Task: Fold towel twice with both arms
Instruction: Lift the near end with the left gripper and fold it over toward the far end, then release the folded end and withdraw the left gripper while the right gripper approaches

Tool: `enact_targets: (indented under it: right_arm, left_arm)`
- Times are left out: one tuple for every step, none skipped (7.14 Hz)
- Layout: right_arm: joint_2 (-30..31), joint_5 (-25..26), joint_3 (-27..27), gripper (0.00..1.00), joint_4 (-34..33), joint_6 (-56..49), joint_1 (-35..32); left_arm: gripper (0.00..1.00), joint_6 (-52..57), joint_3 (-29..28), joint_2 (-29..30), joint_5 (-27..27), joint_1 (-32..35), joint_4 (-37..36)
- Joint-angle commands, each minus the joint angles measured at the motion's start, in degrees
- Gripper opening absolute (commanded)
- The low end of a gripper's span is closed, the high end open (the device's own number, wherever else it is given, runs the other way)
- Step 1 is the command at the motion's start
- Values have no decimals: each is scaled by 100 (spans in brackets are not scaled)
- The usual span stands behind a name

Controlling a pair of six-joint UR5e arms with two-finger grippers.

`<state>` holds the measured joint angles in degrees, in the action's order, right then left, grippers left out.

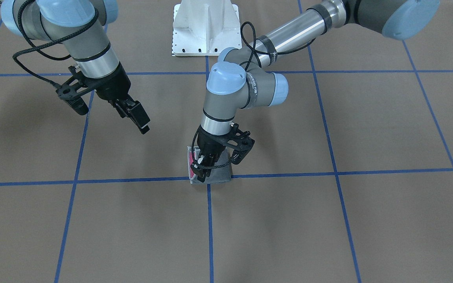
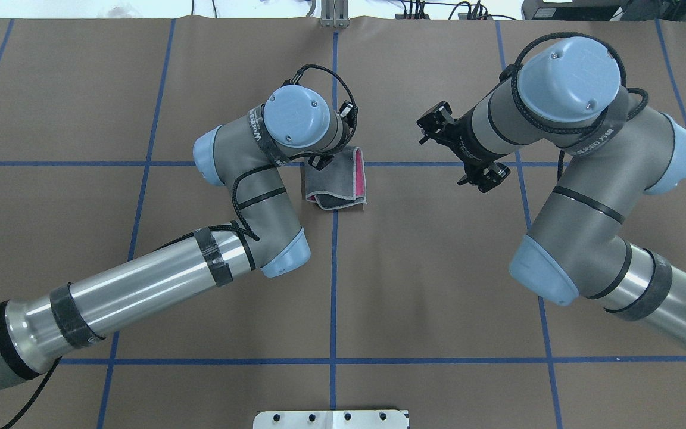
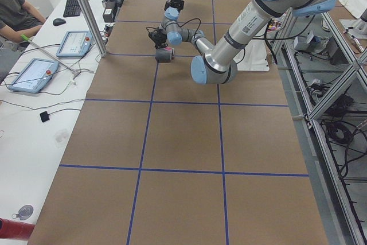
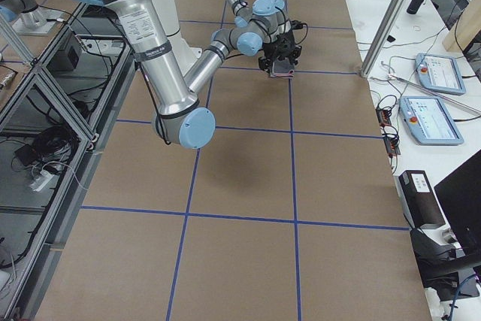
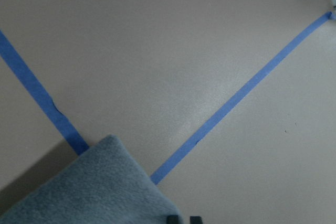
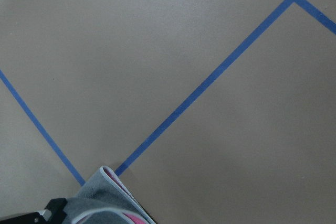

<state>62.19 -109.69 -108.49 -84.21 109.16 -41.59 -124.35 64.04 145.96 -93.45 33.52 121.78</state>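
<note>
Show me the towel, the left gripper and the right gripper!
towel (image 2: 334, 182): overhead view, on its grey top face.
left gripper (image 1: 200, 168): front-facing view, between its fingertips, down at the towel.
right gripper (image 1: 143, 126): front-facing view, at its fingertips, up in the air.

Silver-grey arms (image 2: 140, 289), light-blue joint caps (image 2: 292, 116), black cables (image 2: 234, 193).

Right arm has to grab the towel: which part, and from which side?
Likely the pink-lined edge of the towel, approached from the robot's right: it looks slightly lifted, it faces the right gripper, though the left gripper is near it too.
</note>
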Motion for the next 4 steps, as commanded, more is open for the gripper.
enact_targets:
  right_arm:
    - [3, 0, -14, 100, -7, -8, -7]
    - [3, 9, -15, 100, -7, 0, 2]
    - [-49, 131, 20, 100, 10, 9, 158]
    - [-84, 132, 73, 100, 62, 53, 238]
  left_arm:
    - [100, 24, -67, 108, 73, 119, 56]
    - [100, 33, 116, 152, -75, 172, -5]
    - [100, 33, 300, 143, -355, 181, -75]
    - [100, 51, 703, 56, -602, 260, -415]
